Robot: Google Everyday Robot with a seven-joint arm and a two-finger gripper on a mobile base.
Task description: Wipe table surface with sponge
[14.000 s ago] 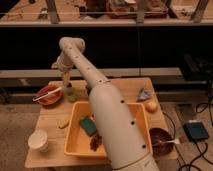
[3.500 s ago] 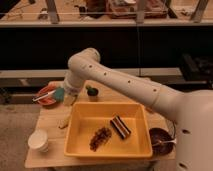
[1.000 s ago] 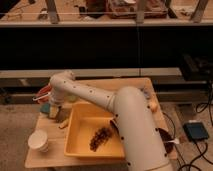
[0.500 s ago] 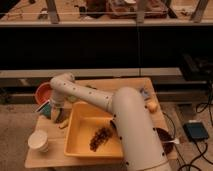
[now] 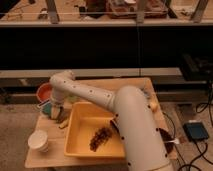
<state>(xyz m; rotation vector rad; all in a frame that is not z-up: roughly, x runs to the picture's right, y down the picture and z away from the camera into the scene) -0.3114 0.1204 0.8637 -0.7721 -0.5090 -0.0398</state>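
A light wooden table surface (image 5: 53,154) is seen from above, in front of a dark shelf wall. A thick white robot arm (image 5: 135,125) is stretched across it from the lower right to the far left, where it is bent downward. A large yellow tub (image 5: 82,135) is placed in the middle of the table, and a clump of brown bits (image 5: 102,136) is held inside it. A red bowl (image 5: 44,91) is set at the table's far left corner, and a dark bowl (image 5: 168,138) is partly hidden at the right edge. A white paper cup (image 5: 39,140) is stood near the front left corner. The gripper (image 5: 54,111) is lowered to the table's left edge, between the red bowl and the tub. The teal sponge (image 5: 46,107) is seen right at the gripper, low over the wood; whether it is clamped or merely touched cannot be told. A small pale lump (image 5: 63,124) is laid just beside the tub's left corner.
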